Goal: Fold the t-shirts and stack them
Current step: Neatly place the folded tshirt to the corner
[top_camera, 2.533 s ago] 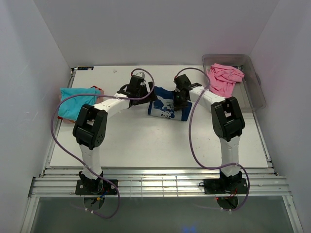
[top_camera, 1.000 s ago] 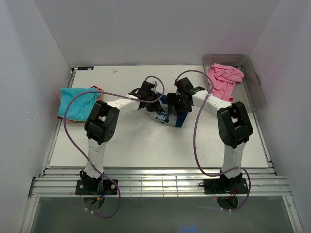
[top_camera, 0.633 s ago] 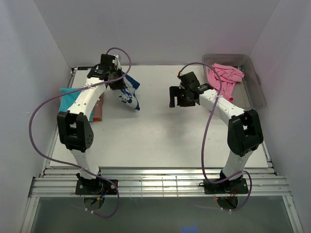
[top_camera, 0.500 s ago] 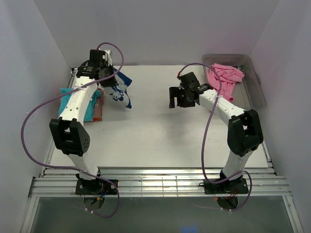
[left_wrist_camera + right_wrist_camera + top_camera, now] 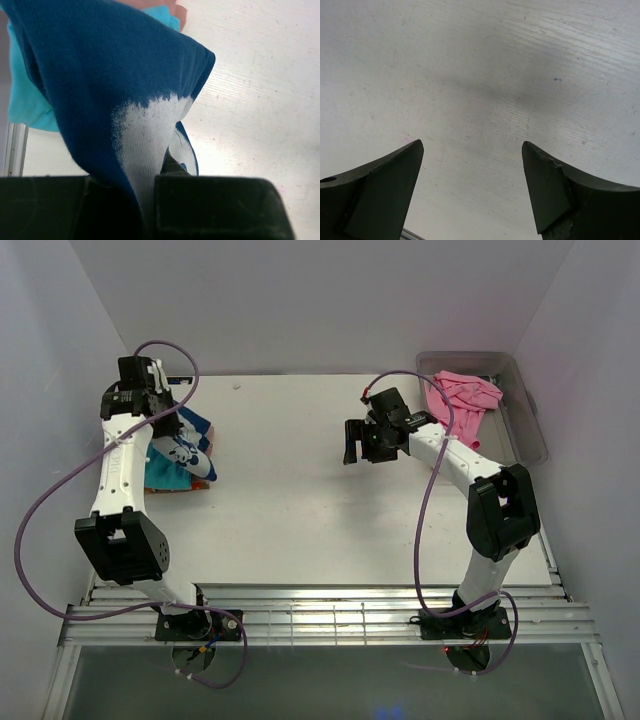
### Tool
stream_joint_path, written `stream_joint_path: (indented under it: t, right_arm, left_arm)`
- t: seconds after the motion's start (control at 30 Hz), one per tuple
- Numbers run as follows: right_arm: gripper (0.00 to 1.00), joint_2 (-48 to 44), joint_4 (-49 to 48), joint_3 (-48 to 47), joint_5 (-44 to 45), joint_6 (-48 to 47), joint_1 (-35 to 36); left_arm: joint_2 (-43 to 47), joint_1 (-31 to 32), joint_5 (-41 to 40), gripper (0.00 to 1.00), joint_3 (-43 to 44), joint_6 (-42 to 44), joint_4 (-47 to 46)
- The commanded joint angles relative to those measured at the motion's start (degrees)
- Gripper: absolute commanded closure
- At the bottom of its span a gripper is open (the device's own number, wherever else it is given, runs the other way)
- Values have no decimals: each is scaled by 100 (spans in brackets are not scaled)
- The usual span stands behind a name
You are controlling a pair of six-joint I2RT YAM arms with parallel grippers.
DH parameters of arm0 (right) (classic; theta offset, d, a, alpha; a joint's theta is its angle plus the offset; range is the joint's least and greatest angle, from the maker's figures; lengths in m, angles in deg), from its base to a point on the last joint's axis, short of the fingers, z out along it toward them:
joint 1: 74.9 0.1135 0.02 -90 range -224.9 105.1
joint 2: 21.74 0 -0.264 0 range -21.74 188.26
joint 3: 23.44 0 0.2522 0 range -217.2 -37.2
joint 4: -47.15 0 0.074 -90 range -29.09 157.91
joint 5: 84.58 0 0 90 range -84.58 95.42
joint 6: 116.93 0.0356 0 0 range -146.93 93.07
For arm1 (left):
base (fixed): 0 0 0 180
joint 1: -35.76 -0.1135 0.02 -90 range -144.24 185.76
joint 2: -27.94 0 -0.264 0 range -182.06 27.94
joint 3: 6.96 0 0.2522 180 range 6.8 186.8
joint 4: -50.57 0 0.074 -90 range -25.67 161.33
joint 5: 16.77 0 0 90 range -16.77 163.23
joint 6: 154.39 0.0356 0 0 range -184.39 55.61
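Reaching over the middle of the white table point(image 5: 300, 520) with right gripper point(image 5: 352, 445): jaws spread wide, holding nothing. Confirmed on right wrist cam: only bare tabletop between the two dark fingers point(image 5: 380, 195).

Further back, left side: pinching navy t-shirt point(image 5: 188, 443) with left gripper point(image 5: 158, 416), jaws closed down on a bunched fold. Hanging from the grip as a crumpled bundle, white print facing up toward top cam. Showing on left wrist cam as blue cloth with a white patch running straight into the jaws; can't tell the depth of the bite. Dangling right over turquoise t-shirt point(image 5: 160, 476), lying at the table's left edge; can't tell from either cam whether touching it or just above. Also spotting a reddish-orange cloth edge point(image 5: 200, 484) poking out from under the turquoise one on its right side; too little visible to name the garment.

Farthest back, right corner: seeing pink t-shirt point(image 5: 462, 400) heaped loose and unfolded inside clear plastic tub point(image 5: 532, 435), bunched toward the tub's left wall. Well apart from both grippers.
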Motion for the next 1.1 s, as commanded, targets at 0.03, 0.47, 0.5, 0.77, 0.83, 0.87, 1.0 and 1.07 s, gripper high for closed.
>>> stream_joint_path:
  t: [0.03,0.47,0.5,0.77,0.83,0.87,1.0,1.07]
  right_arm:
    - [15,-102,-34,-19,-140,-5,33]
    - [15,-524,2,351,-79,39,86]
    - [15,-533,45,368,-61,30,78]
    - [15,-805,160,561,62,12,86]
    - [15,-876,151,684,88,21,86]
    - [15,-954,160,720,114,21,86]
    - [14,-1139,177,904,220,4,86]
    - [13,-1227,186,1001,255,-5,86]
  left_arm:
    - [131,-263,73,100,65,117,-303]
    - [-396,-1292,250,100,-612,125,-1235]
    - [-449,-1319,171,100,-656,117,-1270]
    - [-1134,-1486,-829,94,-622,-146,-1578]
    - [-1363,-1521,-1120,86,-490,-261,-1569]
    - [-1416,-1530,-1287,75,-367,-409,-1569]
    - [-1373,-1530,-2113,47,-24,-692,-1665]
    - [-1040,-1521,-2334,30,29,-762,-1955]
